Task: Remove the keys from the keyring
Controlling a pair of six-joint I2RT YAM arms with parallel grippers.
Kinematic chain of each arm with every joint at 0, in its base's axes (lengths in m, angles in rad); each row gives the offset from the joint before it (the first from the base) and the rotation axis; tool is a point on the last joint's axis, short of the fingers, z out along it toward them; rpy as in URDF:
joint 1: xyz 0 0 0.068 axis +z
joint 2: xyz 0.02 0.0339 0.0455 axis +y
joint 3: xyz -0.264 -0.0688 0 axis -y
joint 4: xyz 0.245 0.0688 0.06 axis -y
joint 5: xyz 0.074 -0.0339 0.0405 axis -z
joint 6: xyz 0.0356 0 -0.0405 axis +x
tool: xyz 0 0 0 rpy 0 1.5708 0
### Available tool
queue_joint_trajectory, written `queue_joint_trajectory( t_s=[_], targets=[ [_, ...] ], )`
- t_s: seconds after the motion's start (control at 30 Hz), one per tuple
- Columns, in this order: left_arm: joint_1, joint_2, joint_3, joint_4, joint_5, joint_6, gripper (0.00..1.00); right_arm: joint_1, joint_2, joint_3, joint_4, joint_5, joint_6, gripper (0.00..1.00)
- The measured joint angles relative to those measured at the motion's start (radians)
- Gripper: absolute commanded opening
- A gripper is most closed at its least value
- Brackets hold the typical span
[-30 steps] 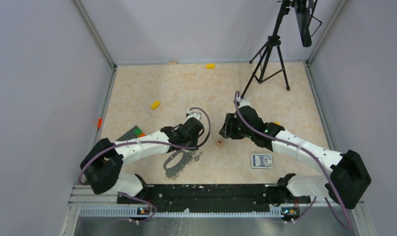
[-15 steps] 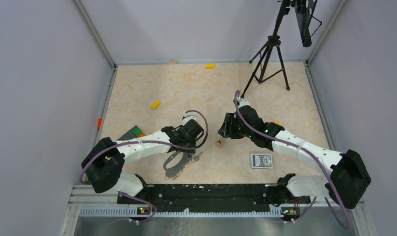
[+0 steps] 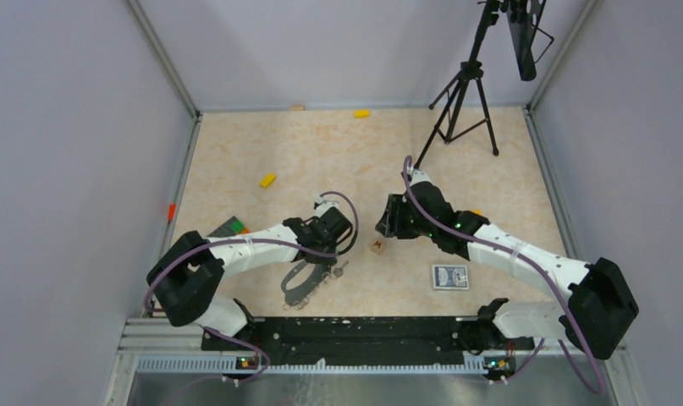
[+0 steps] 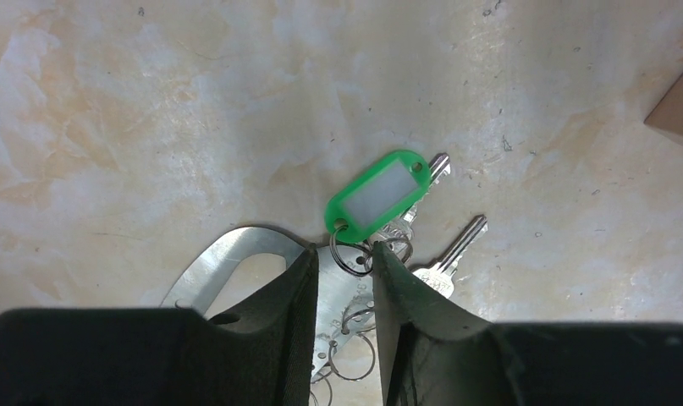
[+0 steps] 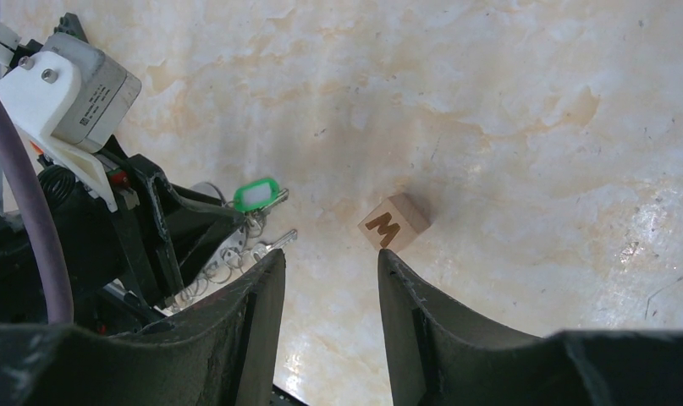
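On the left of the top view, a small yellow block [image 3: 267, 179] lies on the marbled surface [image 3: 236, 152], at about 10 o'clock from the left hand [image 4: 344, 255]. That hand points down over the keyring [image 4: 223, 264], a flat silvery loop lying on the surface near the arm bases. Its fingers [image 4: 295, 292] stand a narrow gap apart, straddling the small wire rings on the loop, and nothing is visibly pinched between them. The keys [image 4: 454, 251] lie on the surface just past the fingertips, toward 2 o'clock in the wrist view. A green tag [image 4: 378, 193] lies with them at 1 o'clock; its white label window is blank. Further right, a wooden cube [image 5: 394, 222] bears a burnt-in letter "M". The right hand [image 5: 331, 256] hangs above the surface at 1 o'clock from the cube, its fingers partly open and empty. At 4 o'clock from the cube lies a blue-backed card box [image 3: 449, 277], its print too small to read. A black tripod [image 3: 465, 93] stands at the far right.
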Motion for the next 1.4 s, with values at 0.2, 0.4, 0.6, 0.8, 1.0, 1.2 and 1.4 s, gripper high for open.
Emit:
queue_joint_trajectory(
  t_s=[0.2,0.4,0.6,0.8,1.0,1.2,1.4],
  targets=[
    [0.0,0.011,0.0,0.016,0.0,-0.003,0.29,0.0,0.0,0.0,0.0,0.001,0.0,0.44],
    [0.0,0.014,0.0,0.025,0.0,-0.006,0.2,0.0,0.0,0.0,-0.001,0.003,0.0,0.44],
    [0.0,0.016,0.0,0.026,-0.001,-0.007,0.06,0.0,0.0,0.0,-0.001,0.004,0.0,0.44],
    [0.0,0.02,0.001,0.024,-0.013,-0.006,0.0,0.0,0.0,0.0,-0.001,0.003,0.0,0.44],
    [0.0,0.019,0.002,0.021,-0.017,0.001,0.0,0.0,0.0,0.0,0.0,0.003,0.0,0.44],
    [0.0,-0.031,-0.001,0.027,0.003,0.067,0.0,0.0,0.0,0.0,0.001,0.003,0.0,0.44],
    [-0.001,-0.154,-0.026,0.068,0.029,0.15,0.0,0.0,0.0,0.0,0.008,0.002,0.0,0.44]
  ],
)
